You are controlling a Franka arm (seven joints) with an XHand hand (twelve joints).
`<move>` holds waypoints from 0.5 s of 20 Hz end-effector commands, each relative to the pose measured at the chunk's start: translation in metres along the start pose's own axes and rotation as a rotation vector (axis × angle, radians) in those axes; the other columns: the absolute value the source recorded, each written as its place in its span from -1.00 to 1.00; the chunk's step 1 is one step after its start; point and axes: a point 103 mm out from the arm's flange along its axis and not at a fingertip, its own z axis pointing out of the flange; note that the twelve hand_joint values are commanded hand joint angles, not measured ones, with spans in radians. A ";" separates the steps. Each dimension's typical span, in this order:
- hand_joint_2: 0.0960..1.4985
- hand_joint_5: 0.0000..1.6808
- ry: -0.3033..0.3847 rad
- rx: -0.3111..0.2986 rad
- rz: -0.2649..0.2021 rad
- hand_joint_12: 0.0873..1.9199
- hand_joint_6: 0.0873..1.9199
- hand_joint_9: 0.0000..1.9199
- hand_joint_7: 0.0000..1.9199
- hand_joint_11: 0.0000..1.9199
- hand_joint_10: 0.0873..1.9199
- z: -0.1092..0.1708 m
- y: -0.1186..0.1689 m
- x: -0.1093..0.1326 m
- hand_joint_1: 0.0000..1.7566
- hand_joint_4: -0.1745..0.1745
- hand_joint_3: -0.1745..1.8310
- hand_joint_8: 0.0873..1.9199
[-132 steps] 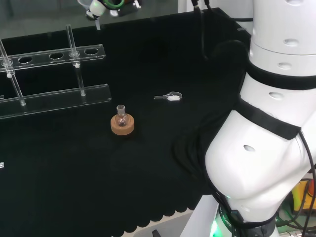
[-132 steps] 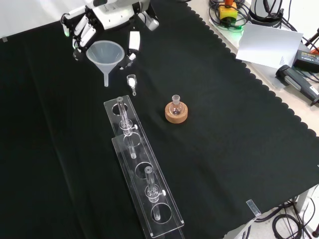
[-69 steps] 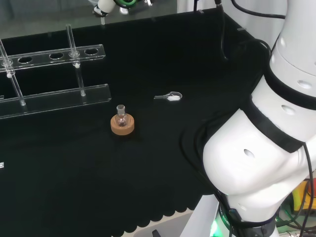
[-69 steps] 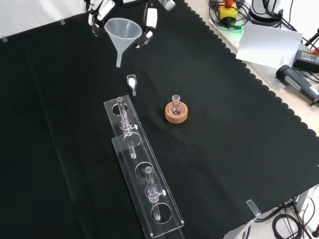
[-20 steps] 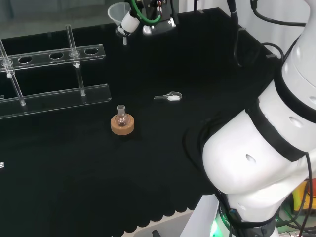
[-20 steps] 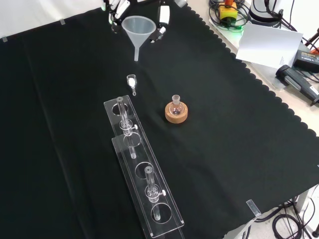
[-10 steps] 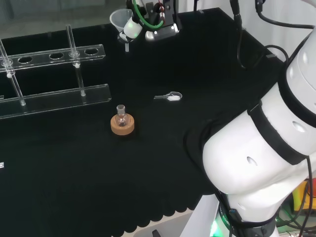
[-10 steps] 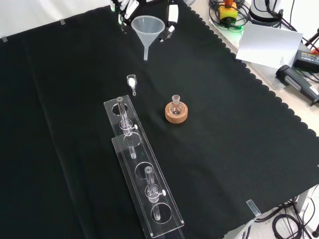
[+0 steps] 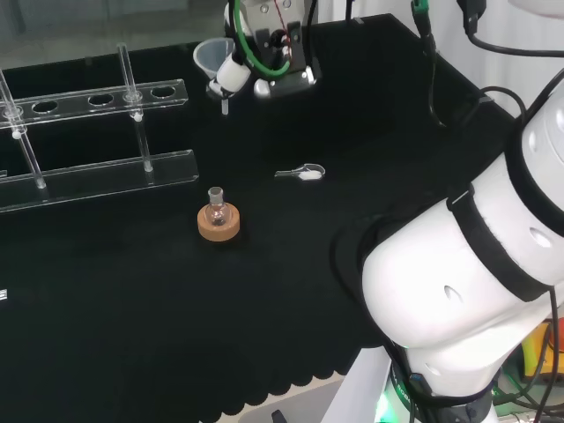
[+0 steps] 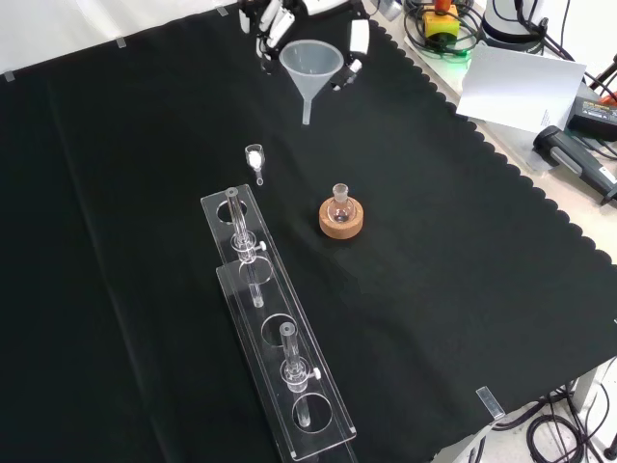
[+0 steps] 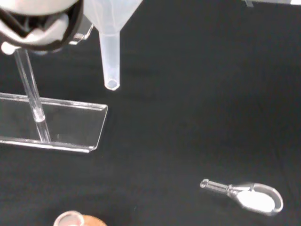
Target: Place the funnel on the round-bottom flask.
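Black cloth (image 10: 453,289) — scalloped edge, cables (image 10: 554,429) beyond

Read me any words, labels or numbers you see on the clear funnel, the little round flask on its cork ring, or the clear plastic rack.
None: no text shows on the clear plastic funnel, the small round-bottom glass flask, its cork ring or the clear plastic rack.
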 end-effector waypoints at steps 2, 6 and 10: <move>-0.45 -0.03 0.016 0.002 0.046 0.30 -0.49 -0.21 0.11 -1.00 -0.66 0.010 -0.014 0.019 0.01 0.31 0.05 -0.45; -0.45 -0.02 0.026 0.028 0.049 0.30 -0.48 -0.20 0.12 -1.00 -0.66 0.020 -0.016 0.026 0.01 0.35 0.05 -0.45; -0.45 -0.01 0.041 0.050 0.047 0.30 -0.48 -0.20 0.13 -1.00 -0.67 0.032 -0.019 0.030 0.01 0.38 0.05 -0.45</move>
